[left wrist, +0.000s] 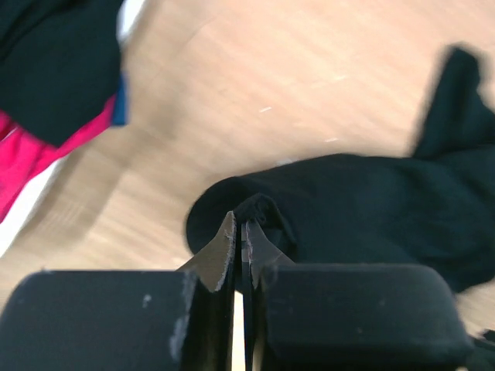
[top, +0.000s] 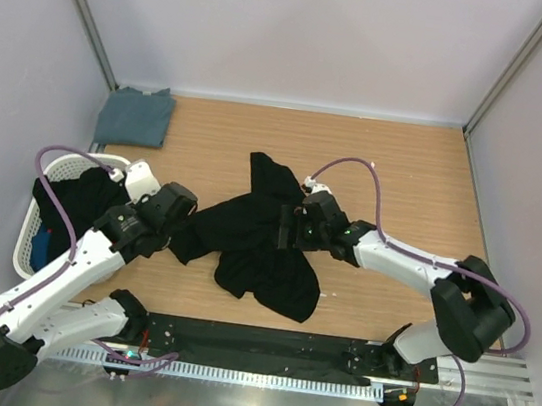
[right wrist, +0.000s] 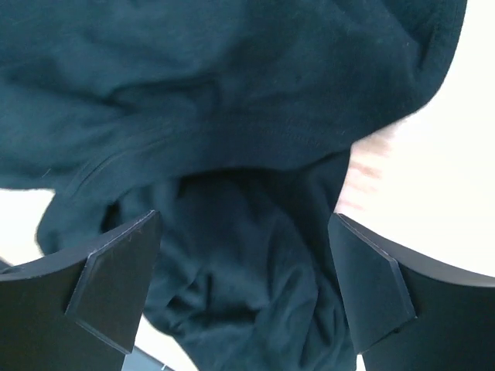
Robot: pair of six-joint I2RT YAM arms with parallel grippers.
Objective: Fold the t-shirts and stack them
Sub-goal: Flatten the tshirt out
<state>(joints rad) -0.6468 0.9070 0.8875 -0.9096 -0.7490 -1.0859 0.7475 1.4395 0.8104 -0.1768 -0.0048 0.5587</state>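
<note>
A large black t-shirt (top: 260,242) lies crumpled on the middle of the wooden table. My left gripper (top: 178,230) is shut on the black t-shirt's left edge; in the left wrist view (left wrist: 241,226) a fold of black cloth (left wrist: 267,212) sits pinched at the fingertips. My right gripper (top: 286,227) is open and hovers just over the black t-shirt's middle; in the right wrist view (right wrist: 244,263) black cloth (right wrist: 232,139) fills the space between the spread fingers. A slate grey-blue t-shirt (top: 136,115) lies folded at the back left corner.
A white laundry basket (top: 38,221) stands at the left edge with dark clothes and something blue in it; the left wrist view shows black and red cloth (left wrist: 46,116) there. Grey walls close in the table on three sides.
</note>
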